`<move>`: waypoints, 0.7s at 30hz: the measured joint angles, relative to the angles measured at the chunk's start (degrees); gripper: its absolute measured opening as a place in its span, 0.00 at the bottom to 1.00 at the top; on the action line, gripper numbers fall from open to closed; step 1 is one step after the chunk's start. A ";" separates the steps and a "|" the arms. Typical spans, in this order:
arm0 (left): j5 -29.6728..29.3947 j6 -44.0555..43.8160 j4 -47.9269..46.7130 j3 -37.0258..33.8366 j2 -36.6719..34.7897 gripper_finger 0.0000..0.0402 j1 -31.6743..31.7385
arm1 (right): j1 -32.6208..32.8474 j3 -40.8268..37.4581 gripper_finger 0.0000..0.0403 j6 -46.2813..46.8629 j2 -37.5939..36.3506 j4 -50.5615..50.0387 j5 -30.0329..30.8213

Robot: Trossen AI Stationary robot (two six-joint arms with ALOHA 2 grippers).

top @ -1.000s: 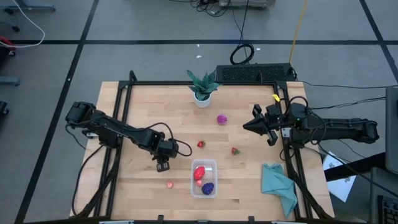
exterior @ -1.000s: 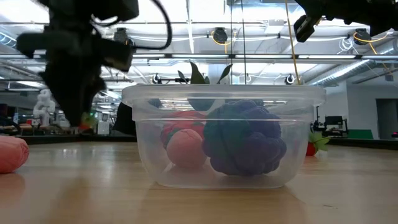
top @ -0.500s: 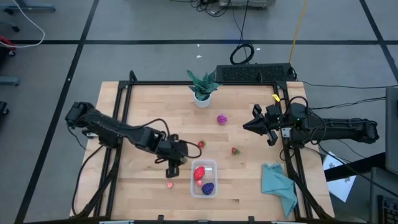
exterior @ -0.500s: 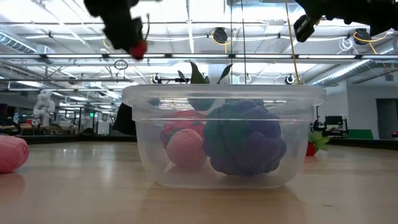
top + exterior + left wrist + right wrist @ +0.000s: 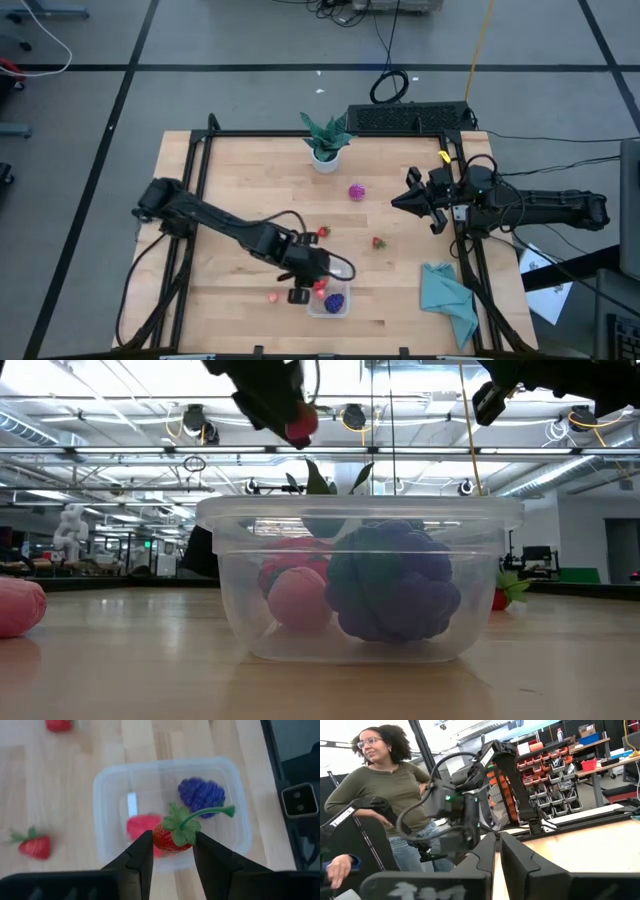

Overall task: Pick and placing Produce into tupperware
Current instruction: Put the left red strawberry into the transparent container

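The left gripper (image 5: 303, 287) hangs above the tupperware (image 5: 338, 306), which sits near the table's front edge, about midway along it. Its fingers (image 5: 141, 857) are clenched on a red strawberry (image 5: 172, 836) with a green leafy cap and curved stem, held over the container's open top; in the low view the berry shows as a red spot (image 5: 299, 426) well above the rim. Inside the tupperware lie a dark purple grape cluster (image 5: 202, 795), a red piece (image 5: 138, 827) and a pinkish piece (image 5: 299, 598), the last two touching the grapes in the low view. Outside it, a pink piece (image 5: 273, 296) rests on the table (image 5: 240, 180) just beside the container, on the side toward the left edge. Two more strawberries lie farther toward the middle: one (image 5: 323, 232) close to the left arm's forearm, another (image 5: 378, 242) toward the right edge. A magenta piece (image 5: 356, 191) sits between the centre and the back edge, and a potted plant (image 5: 325, 140) stands at the back edge. A teal cloth (image 5: 447, 295) lies at the front right corner. The right gripper (image 5: 403, 202) waits at the right edge, raised off the table, its fingers (image 5: 485, 851) nearly closed on nothing. Beyond the table, the right wrist view shows a person (image 5: 390, 785) standing in a green top.
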 joint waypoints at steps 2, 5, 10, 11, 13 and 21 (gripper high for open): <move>0.08 0.14 0.34 2.19 2.27 0.30 -0.01 | 0.02 0.00 0.04 0.00 0.02 0.02 0.00; 1.28 0.50 -0.11 3.87 4.86 0.30 -0.01 | 0.01 0.00 0.04 0.00 0.04 -0.02 0.00; 2.59 -0.88 -0.36 4.71 8.15 0.30 -0.47 | 0.02 0.00 0.04 0.00 0.04 0.00 0.00; 2.66 -1.31 -0.46 4.71 8.75 0.30 -0.53 | 0.01 0.00 0.04 0.00 0.04 0.00 0.00; 2.76 -1.73 -0.50 4.71 9.87 0.30 -0.57 | 0.02 0.00 0.04 -0.04 0.04 -0.02 0.00; 4.14 -1.04 1.93 4.71 12.23 0.30 -0.47 | 0.02 0.00 0.04 -1.03 0.04 -0.05 0.00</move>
